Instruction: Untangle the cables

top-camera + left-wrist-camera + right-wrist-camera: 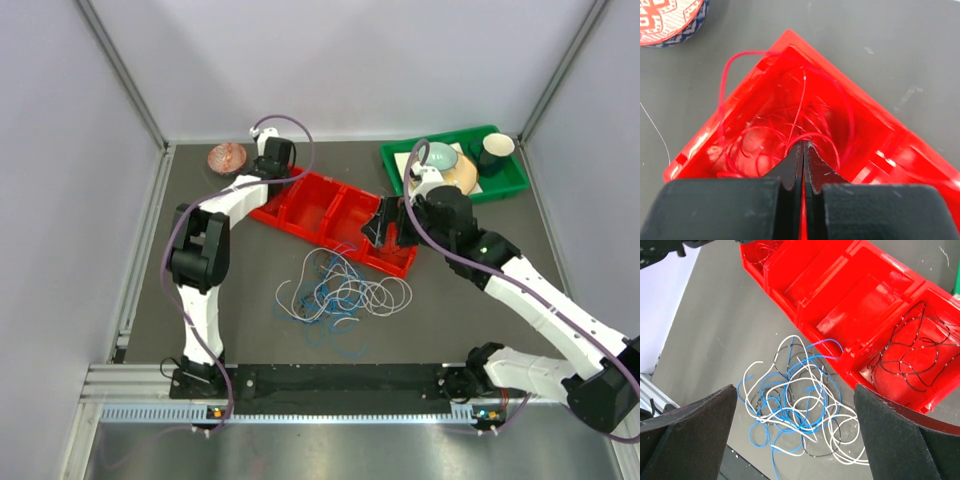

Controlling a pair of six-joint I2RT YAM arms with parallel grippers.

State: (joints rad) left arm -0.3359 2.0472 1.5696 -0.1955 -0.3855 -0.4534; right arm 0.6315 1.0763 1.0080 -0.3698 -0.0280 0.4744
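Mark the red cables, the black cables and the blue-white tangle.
red cables (732, 58), left wrist view, top of arched loop.
black cables (912, 362), right wrist view, middle of coil.
blue-white tangle (800, 410), right wrist view, centre of pile.

Robotics lab, closed test cell.
- Pale panels (350, 60) enclosing dark table (460, 320) on three sides; metal frame posts (120, 70) running up in the corners.
- Left arm (200, 260) and right arm (540, 300), white with black joints, standing bolted side by side on metal rail (120, 378) at near edge.
- Purple hoses (300, 140) looping along both arms.
- Props lying on table like test material: red tray (305, 200) with compartments, green tray (505, 185) holding dishes, heap of thin cables (340, 292).
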